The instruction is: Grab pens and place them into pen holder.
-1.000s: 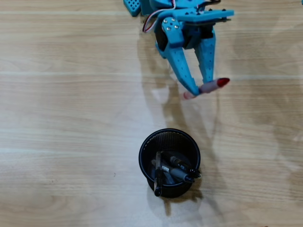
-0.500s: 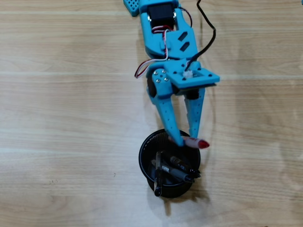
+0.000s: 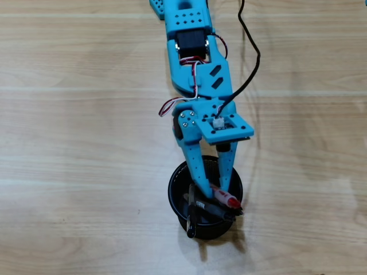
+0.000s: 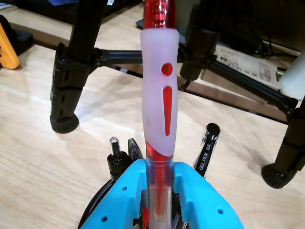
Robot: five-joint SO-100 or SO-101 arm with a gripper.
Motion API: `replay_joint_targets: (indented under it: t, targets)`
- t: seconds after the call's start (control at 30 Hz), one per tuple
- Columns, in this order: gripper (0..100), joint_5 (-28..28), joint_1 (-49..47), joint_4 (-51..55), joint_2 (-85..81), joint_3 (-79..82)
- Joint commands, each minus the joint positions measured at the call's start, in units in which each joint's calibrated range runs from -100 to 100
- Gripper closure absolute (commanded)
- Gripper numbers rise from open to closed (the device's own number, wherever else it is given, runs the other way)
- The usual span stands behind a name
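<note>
Red-and-white pen (image 3: pixel 225 198) sits clamped crosswise in your blue gripper (image 3: pixel 213 193), directly above the mesh pen holder (image 3: pixel 175 195); three pens (image 3: pixel 207 208) already lean inside. Tilt its long axis downward before releasing.

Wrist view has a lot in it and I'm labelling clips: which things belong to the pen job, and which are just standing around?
Job:
- red-and-white pen, clamped in the gripper
- three pens already in the pen holder
- pen holder, black mesh cup

Bystanders:
- black stand legs on the table
- orange object at the left edge
- printed box behind
</note>
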Motion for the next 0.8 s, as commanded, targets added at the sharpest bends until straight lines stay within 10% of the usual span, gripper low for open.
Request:
replay_joint_targets:
  t: [0.0, 0.77]
  targets:
    - [98, -0.2, -0.1, -1.1, -0.6, -3.4]
    - [91, -0.2, -2.3, -9.2, -1.7, -2.7]
